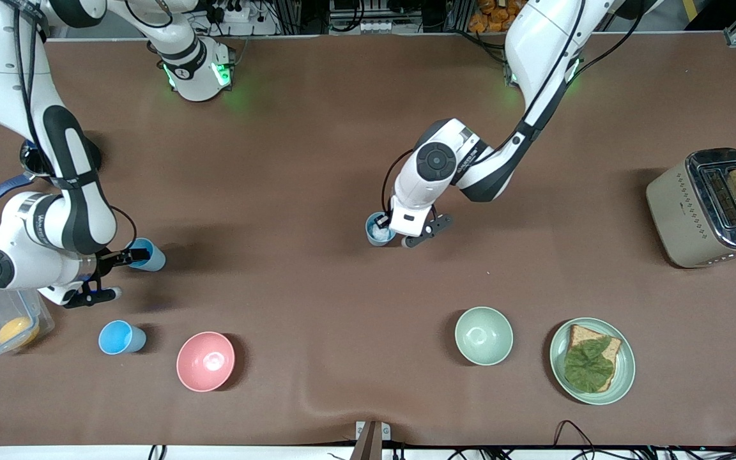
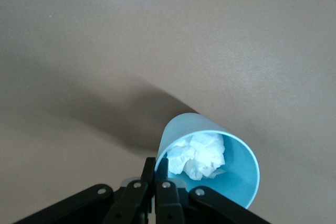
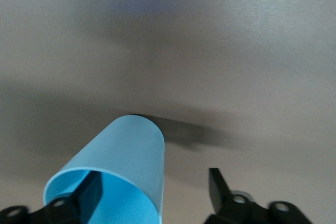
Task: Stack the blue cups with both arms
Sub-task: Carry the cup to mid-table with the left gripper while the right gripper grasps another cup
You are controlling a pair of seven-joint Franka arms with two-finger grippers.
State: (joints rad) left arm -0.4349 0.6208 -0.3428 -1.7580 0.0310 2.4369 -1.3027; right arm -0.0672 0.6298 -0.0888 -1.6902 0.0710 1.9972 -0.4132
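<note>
Left gripper point(image 1: 392, 231): we pinch the rim of the grey-blue cup point(image 1: 377, 230) at table centre; crumpled paper point(image 2: 199, 156) inside.
Right gripper point(image 1: 105, 276): spread wide, one finger inside the tilted cup point(image 1: 146, 254).
Third cup point(image 1: 120, 337): beside the pink bowl point(image 1: 205, 361).
Risk: paper could block nesting; the tilted cup may tip.

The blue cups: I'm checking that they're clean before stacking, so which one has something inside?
The blue cup at the left end effector, mid-table: crumpled white paper sits inside it. The cup beside the pink bowl looks empty.
</note>
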